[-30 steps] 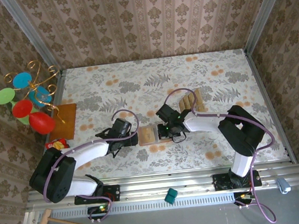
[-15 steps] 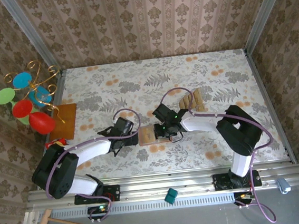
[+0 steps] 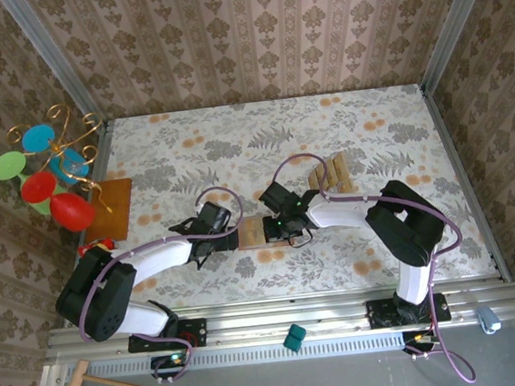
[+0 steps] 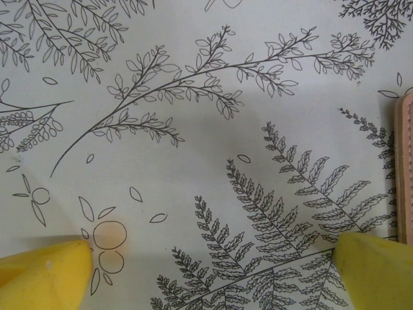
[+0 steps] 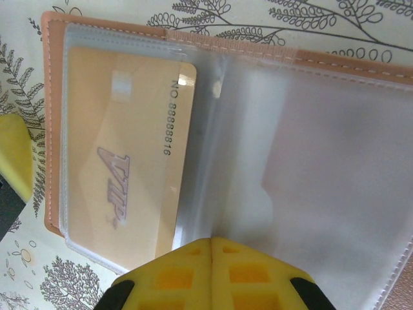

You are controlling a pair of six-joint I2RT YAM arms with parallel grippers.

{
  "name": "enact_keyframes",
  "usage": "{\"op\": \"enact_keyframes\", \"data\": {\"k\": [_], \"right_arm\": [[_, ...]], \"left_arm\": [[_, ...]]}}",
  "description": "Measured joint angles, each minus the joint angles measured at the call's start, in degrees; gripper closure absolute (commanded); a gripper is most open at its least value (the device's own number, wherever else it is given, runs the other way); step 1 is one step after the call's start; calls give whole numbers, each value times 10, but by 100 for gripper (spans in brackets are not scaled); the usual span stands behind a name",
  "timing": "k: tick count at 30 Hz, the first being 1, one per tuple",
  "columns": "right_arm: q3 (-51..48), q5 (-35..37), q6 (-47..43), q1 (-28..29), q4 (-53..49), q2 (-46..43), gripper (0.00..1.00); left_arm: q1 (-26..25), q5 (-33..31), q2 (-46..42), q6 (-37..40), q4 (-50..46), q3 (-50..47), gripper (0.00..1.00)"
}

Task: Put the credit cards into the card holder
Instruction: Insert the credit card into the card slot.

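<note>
Two yellow fingers (image 4: 45, 274) of the left gripper (image 4: 210, 278) stand wide apart just left of the open, reddish-brown leather card holder (image 3: 254, 233), holding nothing. One flat tan-gold credit card (image 5: 122, 174) sits in the holder's left clear plastic sleeve (image 5: 84, 58). The right gripper (image 5: 211, 248), its tips pressed together, hovers over the holder's middle fold. More tan-gold credit cards (image 3: 329, 172) lie fanned behind and right of the holder.

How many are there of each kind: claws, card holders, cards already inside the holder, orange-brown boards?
Claws: 2 (left claw, right claw)
Card holder: 1
Card visible inside it: 1
Orange-brown board: 1
Total: 5
</note>
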Motion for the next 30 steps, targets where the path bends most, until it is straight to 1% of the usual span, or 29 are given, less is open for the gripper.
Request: {"op": "enact_keyframes", "data": {"k": [16, 30], "right_arm": [[4, 4, 0, 0, -3, -9, 100], [22, 4, 0, 6, -2, 4, 100]], "left_arm": [[0, 0, 2, 0, 0, 0, 2], [0, 0, 3, 0, 0, 2, 2]]}}
